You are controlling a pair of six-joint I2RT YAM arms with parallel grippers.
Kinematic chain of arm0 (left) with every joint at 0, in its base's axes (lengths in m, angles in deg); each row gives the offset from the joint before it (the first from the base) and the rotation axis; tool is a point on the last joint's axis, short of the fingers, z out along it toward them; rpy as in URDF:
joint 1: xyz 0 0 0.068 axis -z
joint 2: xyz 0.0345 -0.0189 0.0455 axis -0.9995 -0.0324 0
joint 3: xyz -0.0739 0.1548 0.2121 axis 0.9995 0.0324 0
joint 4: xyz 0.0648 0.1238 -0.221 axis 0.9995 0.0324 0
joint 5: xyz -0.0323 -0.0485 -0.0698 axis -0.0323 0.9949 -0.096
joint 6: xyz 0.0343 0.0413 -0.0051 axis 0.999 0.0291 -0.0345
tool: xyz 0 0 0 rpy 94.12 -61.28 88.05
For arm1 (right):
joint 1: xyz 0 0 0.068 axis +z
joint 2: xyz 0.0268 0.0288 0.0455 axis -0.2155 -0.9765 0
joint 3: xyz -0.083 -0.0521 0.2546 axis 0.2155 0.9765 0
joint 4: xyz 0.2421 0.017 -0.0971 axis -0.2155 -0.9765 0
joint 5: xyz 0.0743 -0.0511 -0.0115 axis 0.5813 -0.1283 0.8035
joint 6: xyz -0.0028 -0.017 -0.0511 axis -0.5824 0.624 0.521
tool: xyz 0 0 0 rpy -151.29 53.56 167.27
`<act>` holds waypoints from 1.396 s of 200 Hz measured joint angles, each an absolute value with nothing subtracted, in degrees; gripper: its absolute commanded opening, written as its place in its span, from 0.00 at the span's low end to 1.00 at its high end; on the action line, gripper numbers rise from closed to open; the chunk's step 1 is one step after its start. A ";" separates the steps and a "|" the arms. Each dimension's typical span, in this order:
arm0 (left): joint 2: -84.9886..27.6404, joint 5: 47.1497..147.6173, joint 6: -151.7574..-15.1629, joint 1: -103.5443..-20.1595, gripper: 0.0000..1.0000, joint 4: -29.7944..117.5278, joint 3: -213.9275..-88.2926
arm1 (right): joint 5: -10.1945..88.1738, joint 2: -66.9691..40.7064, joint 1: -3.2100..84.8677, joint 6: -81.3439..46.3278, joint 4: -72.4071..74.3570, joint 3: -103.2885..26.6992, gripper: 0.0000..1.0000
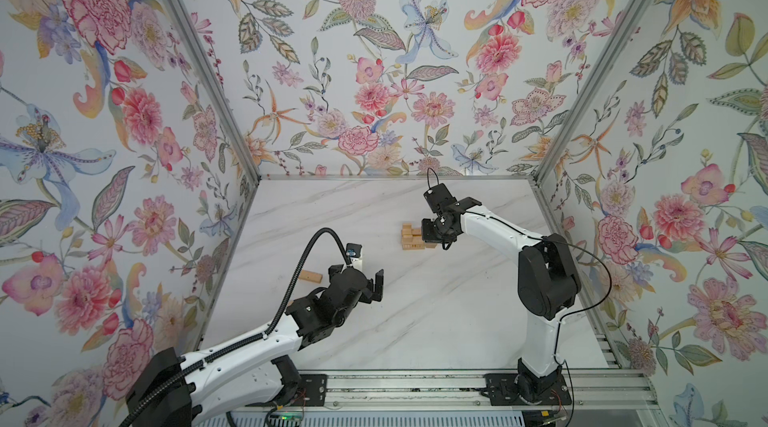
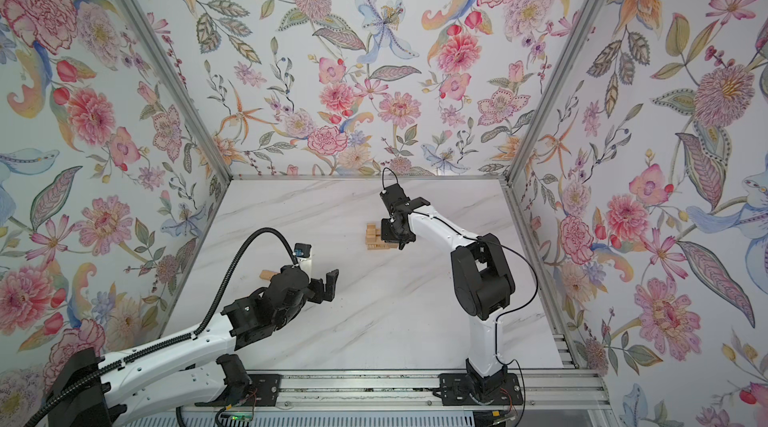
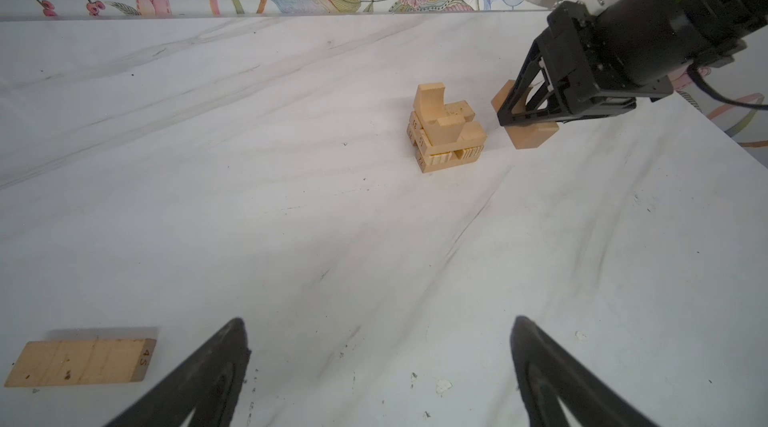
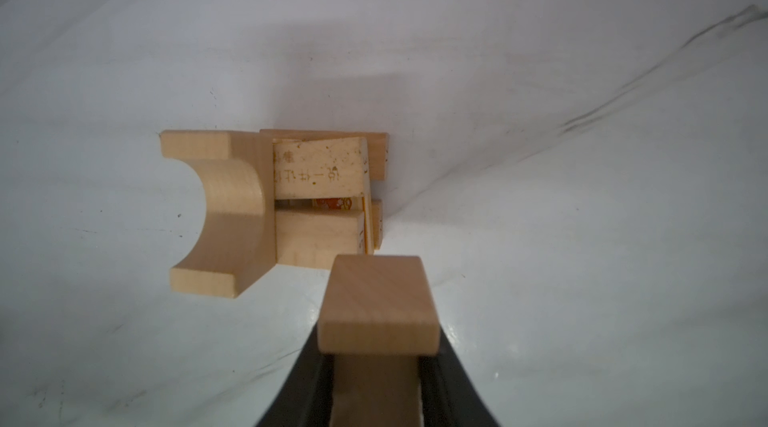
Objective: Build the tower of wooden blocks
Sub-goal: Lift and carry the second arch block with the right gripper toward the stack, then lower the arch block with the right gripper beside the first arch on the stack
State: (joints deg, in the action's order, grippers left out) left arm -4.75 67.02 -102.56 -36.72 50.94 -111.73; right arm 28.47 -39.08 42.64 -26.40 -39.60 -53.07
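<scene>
while the tower [image 3: 446, 134] stands part-built with an arch piece [image 3: 430, 107] on top, the right gripper [image 3: 525, 115] is clamped on a block [image 4: 376, 300] just beside the tower, probably lining it up for stacking. the left gripper [image 3: 378, 321] hangs with jaws spread, well apart from the tower, near a loose bar [image 3: 81, 362] it could fetch next.

Stacked tan tower [image 3: 446, 134], loose bar [image 3: 81, 362] apart

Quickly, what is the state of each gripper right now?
Left gripper: open, holding nothing.
Right gripper: closed on a wood block, beside the tower.
</scene>
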 measured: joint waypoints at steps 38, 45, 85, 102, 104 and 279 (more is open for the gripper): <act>-6.93 68.18 -100.76 -38.12 0.99 50.83 -113.89 | 29.60 -43.59 42.23 -25.68 -41.41 -59.32 0.31; -7.15 68.33 -100.59 -38.36 0.99 50.85 -114.03 | 29.73 -44.35 42.25 -25.50 -41.70 -60.41 0.31; -7.35 68.81 -99.74 -39.94 0.99 50.90 -114.11 | 30.48 -47.02 42.25 -25.26 -43.53 -64.83 0.31; -7.35 69.47 -99.43 -40.59 0.99 50.83 -114.14 | 30.92 -47.89 42.25 -25.09 -43.93 -66.25 0.32; -7.35 69.51 -99.32 -40.66 0.99 50.85 -114.14 | 30.92 -47.96 42.25 -25.06 -43.97 -66.34 0.31; -7.35 71.37 -99.15 -42.97 0.99 50.39 -114.14 | 31.79 -52.02 42.27 -25.02 -46.40 -70.82 0.33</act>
State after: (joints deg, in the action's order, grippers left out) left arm -7.35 71.37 -99.15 -42.97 50.39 -114.14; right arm 31.79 -52.02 42.27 -25.02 -46.40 -70.82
